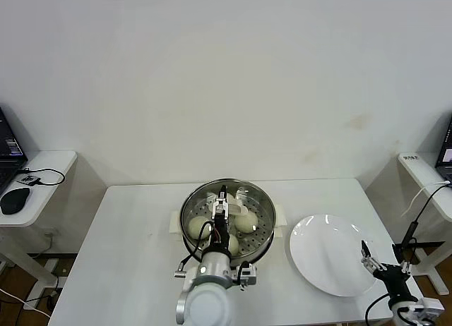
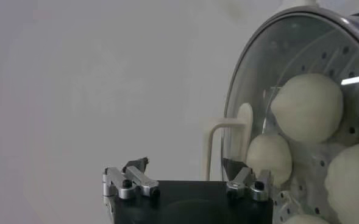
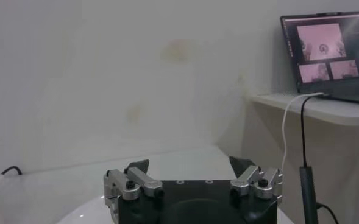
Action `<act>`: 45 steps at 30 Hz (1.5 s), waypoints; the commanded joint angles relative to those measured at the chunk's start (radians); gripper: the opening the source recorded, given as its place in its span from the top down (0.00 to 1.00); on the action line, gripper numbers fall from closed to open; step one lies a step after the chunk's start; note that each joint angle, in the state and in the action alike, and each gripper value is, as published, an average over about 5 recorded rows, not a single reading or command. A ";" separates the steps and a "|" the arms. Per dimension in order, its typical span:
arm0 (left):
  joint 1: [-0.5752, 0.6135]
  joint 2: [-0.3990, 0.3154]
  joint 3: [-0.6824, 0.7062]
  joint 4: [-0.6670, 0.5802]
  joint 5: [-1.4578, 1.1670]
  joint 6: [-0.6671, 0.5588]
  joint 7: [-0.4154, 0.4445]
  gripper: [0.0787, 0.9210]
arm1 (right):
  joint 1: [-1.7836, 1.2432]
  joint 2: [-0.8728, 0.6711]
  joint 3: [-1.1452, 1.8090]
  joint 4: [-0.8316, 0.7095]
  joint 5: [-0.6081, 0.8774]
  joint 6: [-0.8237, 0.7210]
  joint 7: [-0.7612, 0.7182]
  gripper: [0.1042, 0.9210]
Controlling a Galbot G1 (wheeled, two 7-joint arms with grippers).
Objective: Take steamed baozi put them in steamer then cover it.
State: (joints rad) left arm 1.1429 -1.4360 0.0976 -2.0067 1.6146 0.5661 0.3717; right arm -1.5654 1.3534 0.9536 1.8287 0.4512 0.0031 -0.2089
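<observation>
Plain white wall [image 1: 226, 72] behind white table [image 1: 127, 227], side desks flanking.

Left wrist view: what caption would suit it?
Open left end effector beside the cover's handle, glass cover resting over baozi.

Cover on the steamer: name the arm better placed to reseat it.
Left. The left gripper hangs open over the steamer, right at the handle of the cover. The right gripper sits open off by the white plate, away from the pot.

Baozi [image 1: 245, 223] inside covered steamer [image 1: 227, 220]
</observation>
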 commanded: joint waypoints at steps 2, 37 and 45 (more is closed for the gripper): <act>0.034 0.014 -0.015 -0.065 -0.001 -0.001 0.002 0.12 | 0.003 0.004 -0.003 0.001 -0.003 -0.001 0.000 0.12; 0.418 0.191 -0.820 -0.030 -1.503 -0.540 -0.449 0.12 | -0.067 -0.050 -0.264 0.139 -0.143 -0.038 0.105 0.12; 0.552 0.130 -0.830 -0.027 -1.639 -0.538 -0.415 0.12 | -0.103 -0.065 -0.295 0.186 -0.187 -0.095 0.136 0.12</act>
State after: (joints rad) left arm 1.4951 -1.2681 -0.5639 -2.0955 0.4257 0.1740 0.0030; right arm -1.6353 1.3161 0.7275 1.9563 0.3132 -0.0356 -0.1173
